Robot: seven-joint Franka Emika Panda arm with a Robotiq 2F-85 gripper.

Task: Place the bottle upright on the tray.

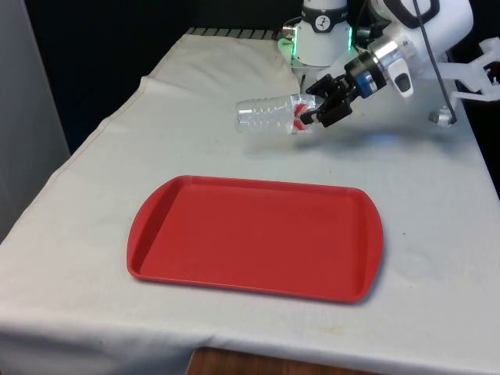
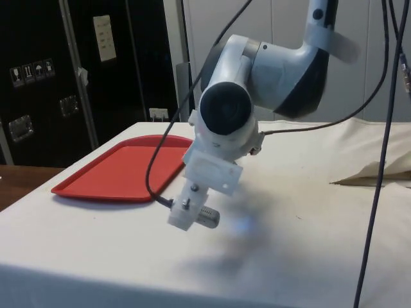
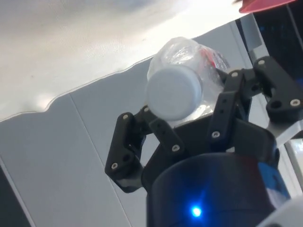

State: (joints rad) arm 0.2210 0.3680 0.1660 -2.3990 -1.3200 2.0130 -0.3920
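A clear plastic bottle [image 1: 266, 115] with a red label hangs above the white cloth, lying sideways with its base toward the front view's left. My gripper [image 1: 309, 114] is shut on it near the cap end. The wrist view looks straight at the pale cap [image 3: 174, 92], with the crinkled bottle body [image 3: 199, 56] behind it. One black finger [image 3: 163, 131] presses on each side, and my gripper [image 3: 195, 108] is clamped around the neck. The red tray [image 1: 258, 234] lies flat and bare nearer the front edge, apart from the bottle. The same tray [image 2: 122, 168] lies beyond the arm in the side view.
White cloth [image 1: 422, 180] covers the table, and its left edge [image 1: 94, 137] drops away. A raised fold of cloth [image 2: 376, 173] lies at the side view's right. Black cables [image 2: 379, 167] hang beside the arm.
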